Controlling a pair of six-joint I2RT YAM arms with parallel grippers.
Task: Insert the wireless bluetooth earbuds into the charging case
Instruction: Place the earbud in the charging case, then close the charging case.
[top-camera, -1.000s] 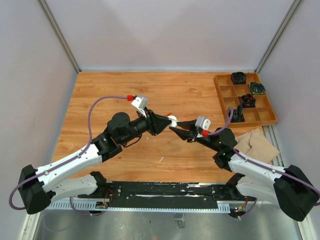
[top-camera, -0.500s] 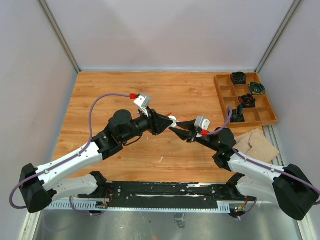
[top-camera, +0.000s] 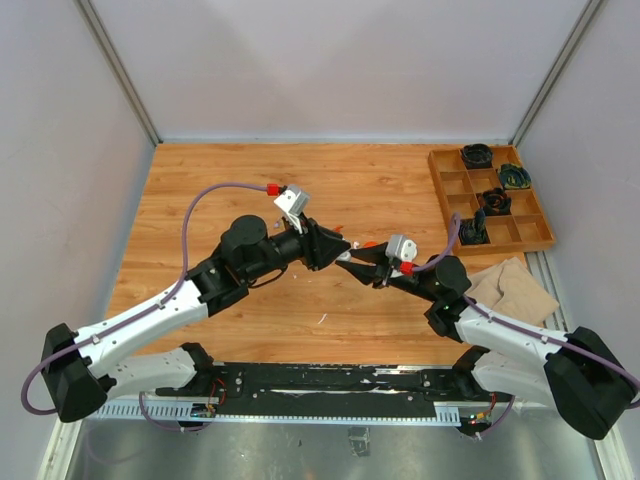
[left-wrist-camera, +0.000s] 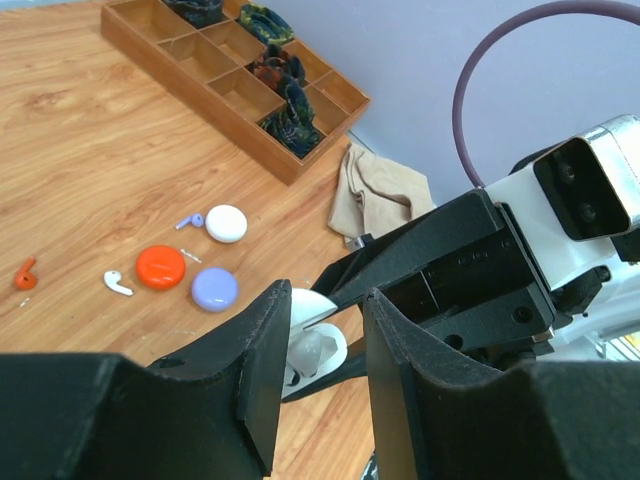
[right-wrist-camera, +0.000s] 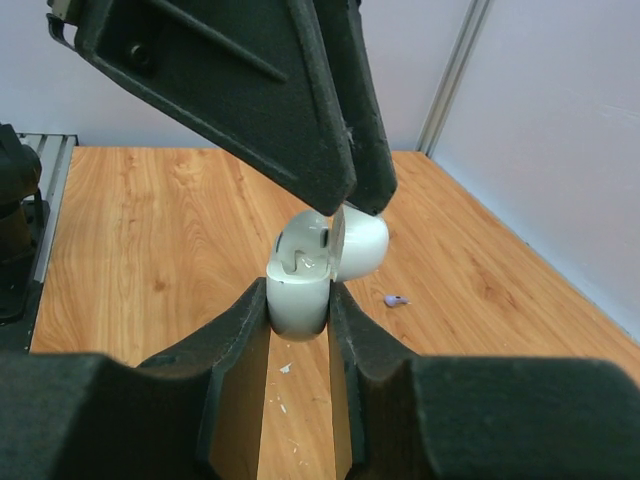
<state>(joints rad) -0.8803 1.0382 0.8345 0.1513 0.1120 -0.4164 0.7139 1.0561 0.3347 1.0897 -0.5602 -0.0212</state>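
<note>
Closed in with the narrowly parted, seemingly empty left gripper on the open-lidded charging case clamped by the right gripper, leaving earbuds unloaded on the table well apart from both.

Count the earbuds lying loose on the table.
3 in the left wrist view: orange-red earbud far left, white earbud beside the red puck, purple earbud beside the white puck. Others may be hidden.
</note>
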